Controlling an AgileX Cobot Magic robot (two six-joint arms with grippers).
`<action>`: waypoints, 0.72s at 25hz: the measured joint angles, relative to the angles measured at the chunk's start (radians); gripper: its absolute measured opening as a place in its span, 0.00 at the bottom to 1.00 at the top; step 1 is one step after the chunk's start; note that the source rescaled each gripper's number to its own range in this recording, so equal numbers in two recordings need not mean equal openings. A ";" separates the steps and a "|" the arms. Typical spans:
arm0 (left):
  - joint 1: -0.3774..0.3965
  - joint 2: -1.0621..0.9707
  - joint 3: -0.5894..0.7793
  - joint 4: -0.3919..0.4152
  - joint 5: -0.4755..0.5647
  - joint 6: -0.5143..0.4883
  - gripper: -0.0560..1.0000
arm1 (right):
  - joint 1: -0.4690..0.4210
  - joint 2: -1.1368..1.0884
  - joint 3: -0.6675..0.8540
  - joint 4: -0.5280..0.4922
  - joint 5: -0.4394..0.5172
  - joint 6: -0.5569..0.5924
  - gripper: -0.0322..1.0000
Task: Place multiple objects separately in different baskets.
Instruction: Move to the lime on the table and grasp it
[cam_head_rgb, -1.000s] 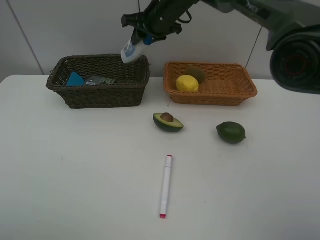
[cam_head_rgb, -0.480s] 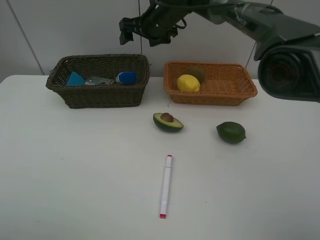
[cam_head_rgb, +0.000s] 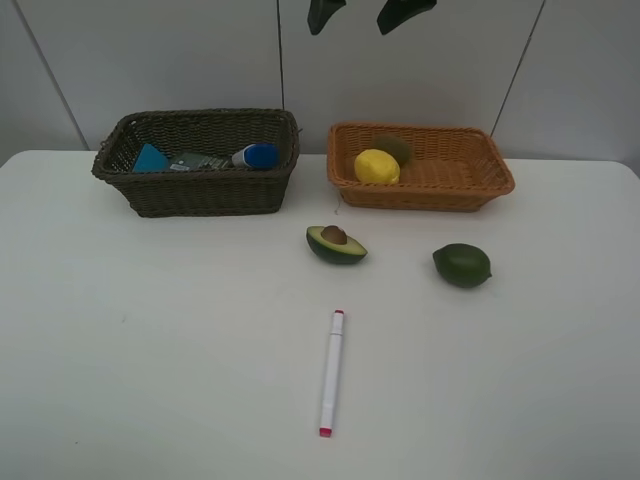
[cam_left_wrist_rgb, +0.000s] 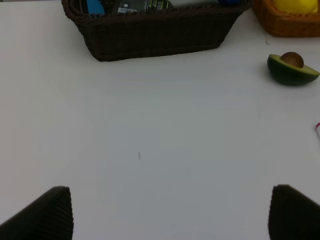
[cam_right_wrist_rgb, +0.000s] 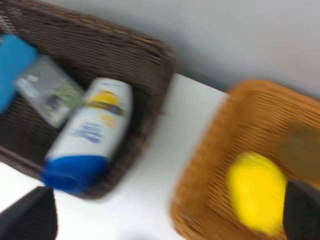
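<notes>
Change since a second ago: bottle no longer hangs in the right claw above the dark basket; it now lies inside it. The right claw has let go and risen to the top edge of the high view, and its arm has left that view.
Right claw: you see both fingers spread wide with nothing between them. It hangs high above the baskets.
Left claw: jaws stand fully apart and hold nothing. It hovers over bare table, well apart from every object. You do not see it in the high view.
Bottle: on its side at the right end of the dark basket, just beside a dark pack. The wrist view is blurred, so do not read the label from it.
Dark basket, other contents: blue item at the left end, next to the dark pack.
Tan basket: holds the lemon and, just behind it, the kiwi.
Avocado: on the table, cut face up, pit showing, in front of the gap between the baskets.
Green fruit: on the table in front of the tan basket, apart from the avocado.
Marker: flat on the table, nearer the front edge than the avocado, lying front to back.
Task state: note three objects outside the baskets.
</notes>
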 joint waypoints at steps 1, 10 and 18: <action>0.000 0.000 0.000 0.000 0.000 0.000 1.00 | -0.006 -0.027 0.052 -0.028 -0.001 0.000 0.99; 0.000 0.000 0.000 0.000 0.000 0.000 1.00 | -0.030 -0.247 0.676 -0.159 0.008 -0.022 0.99; 0.000 0.000 0.000 0.000 0.000 0.000 1.00 | -0.085 -0.256 0.920 -0.165 -0.009 -0.169 0.99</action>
